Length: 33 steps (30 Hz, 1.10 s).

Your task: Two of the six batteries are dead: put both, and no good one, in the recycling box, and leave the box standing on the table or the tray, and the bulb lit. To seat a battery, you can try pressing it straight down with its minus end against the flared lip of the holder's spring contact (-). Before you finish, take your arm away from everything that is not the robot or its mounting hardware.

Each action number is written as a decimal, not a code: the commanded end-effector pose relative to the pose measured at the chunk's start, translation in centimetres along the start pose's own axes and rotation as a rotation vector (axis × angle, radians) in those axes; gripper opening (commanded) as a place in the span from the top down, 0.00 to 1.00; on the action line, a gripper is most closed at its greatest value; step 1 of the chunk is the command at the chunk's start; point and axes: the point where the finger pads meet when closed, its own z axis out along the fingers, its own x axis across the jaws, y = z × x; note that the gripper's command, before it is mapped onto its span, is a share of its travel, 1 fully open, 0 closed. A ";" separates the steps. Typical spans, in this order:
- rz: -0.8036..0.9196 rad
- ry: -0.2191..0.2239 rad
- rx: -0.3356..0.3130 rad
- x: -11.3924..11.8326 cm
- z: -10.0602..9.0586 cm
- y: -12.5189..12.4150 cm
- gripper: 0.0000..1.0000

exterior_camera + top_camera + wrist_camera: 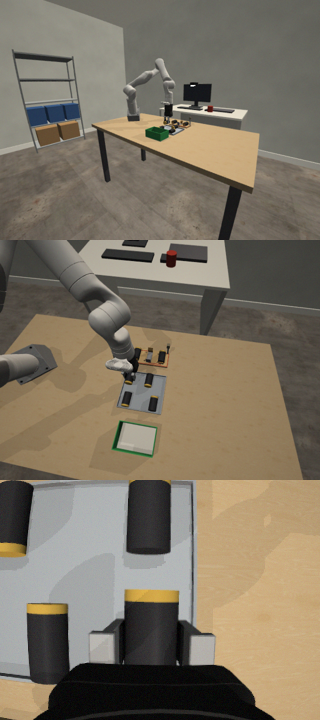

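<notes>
My gripper (128, 376) (166, 120) (150, 635) is shut on a black battery (151, 612) with a gold end, held slightly above the grey tray (140, 395) (95, 575). Three batteries lie on the tray: one beside the held battery (148, 380) (47, 642), one in line with it (126, 398) (149, 520), and one in the corner diagonally opposite (153, 404) (15, 517). Two more batteries, one left (138, 353) and one right (161, 356), are in the holder board. The bulb (168, 345) (190, 118) shows no visible glow. The recycling box (134, 453) (153, 134) stands upright and empty.
The holder board (155, 353) lies just behind the tray, with a grey upright part (149, 356) between its batteries. The arm's base (43, 356) is at the left. A white desk (155, 271) with a red cup (171, 259) stands beyond the table.
</notes>
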 end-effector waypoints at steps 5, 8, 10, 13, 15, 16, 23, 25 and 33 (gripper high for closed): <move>-0.011 -0.011 -0.013 -0.2 -1.1 0.7 0.43; -0.011 -0.011 -0.013 -0.2 -1.1 0.7 0.43; -0.011 -0.011 -0.013 -0.2 -1.1 0.7 0.43; -0.011 -0.011 -0.013 -0.2 -1.6 0.7 0.43; -0.011 -0.011 -0.013 -0.2 -2.4 0.7 0.43; -0.011 -0.011 -0.013 -0.2 -2.9 0.7 0.43; -0.011 -0.011 -0.013 -0.1 -6.2 0.7 0.43; -0.011 -0.011 -0.013 -0.1 -7.5 0.6 0.43; -0.011 -0.011 -0.013 -0.1 -9.7 0.6 0.43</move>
